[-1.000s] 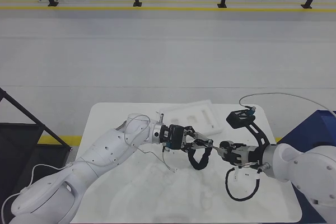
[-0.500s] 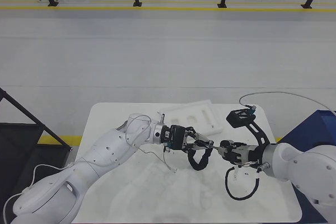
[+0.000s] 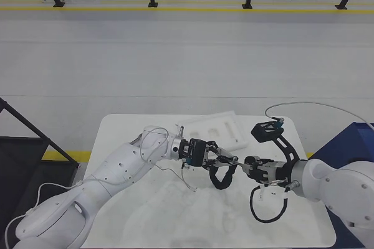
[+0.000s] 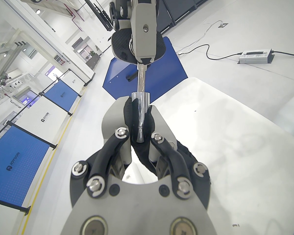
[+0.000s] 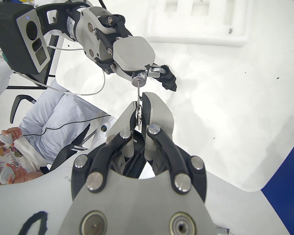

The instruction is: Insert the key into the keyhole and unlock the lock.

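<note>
One right end effector's [image 5: 140,101] key [image 5: 138,90] meets one left end effector's [image 4: 138,116] lock [image 4: 140,102].

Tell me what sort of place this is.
Probably a robotics test hall in an industrial building: a wide pale floor with a yellow line, blue barrier panels on black stands, and a white work table with a white foam tray.

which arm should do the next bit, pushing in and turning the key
Right. The right gripper is shut on the key, whose blade meets the keyhole; the left gripper grips the lock, so it probably just braces.
</note>
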Tool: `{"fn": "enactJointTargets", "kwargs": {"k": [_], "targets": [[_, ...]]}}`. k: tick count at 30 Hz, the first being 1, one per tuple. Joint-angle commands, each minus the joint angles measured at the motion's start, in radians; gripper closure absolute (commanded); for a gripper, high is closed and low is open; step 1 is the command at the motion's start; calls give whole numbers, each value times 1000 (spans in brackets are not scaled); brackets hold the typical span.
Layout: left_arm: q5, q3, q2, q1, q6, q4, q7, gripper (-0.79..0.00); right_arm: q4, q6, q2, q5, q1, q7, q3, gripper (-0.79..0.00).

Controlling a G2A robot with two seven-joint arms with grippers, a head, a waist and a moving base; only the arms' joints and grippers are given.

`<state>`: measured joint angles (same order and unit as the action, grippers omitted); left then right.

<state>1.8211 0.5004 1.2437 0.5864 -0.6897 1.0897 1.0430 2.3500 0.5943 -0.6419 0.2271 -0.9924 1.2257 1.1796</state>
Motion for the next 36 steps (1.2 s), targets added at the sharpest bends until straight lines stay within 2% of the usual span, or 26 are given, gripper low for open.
{"fn": "enactJointTargets", "kwargs": {"k": [1, 21, 22, 23, 24, 28, 31, 36], "targets": [[4, 0, 1, 0, -3, -1, 2, 0, 0, 0, 1, 1, 2, 0, -3, 0], [25, 0, 12, -1, -28, 4, -6, 0, -26, 25, 5, 32, 60, -25, -109, 0], [25, 1, 12, -1, -30, 4, -5, 0, -28, 26, 5, 29, 64, -25, -113, -58], [25, 1, 12, 0, -33, 4, -5, 0, -30, 25, 4, 27, 69, -25, -117, -345], [24, 1, 13, 0, -36, 3, -5, 0, -31, 23, 3, 25, 74, -23, -121, -776], [7, 5, 14, 2, -61, -11, -4, 0, -40, 4, -1, 16, 93, -18, -128, -785], [-46, 9, 14, 3, -107, -23, -20, 0, -51, -58, -2, 19, 99, -30, -120, -785], [-137, 20, 3, -14, -172, -15, -84, 0, -69, -260, 4, 62, 95, -31, -101, -785]]}}
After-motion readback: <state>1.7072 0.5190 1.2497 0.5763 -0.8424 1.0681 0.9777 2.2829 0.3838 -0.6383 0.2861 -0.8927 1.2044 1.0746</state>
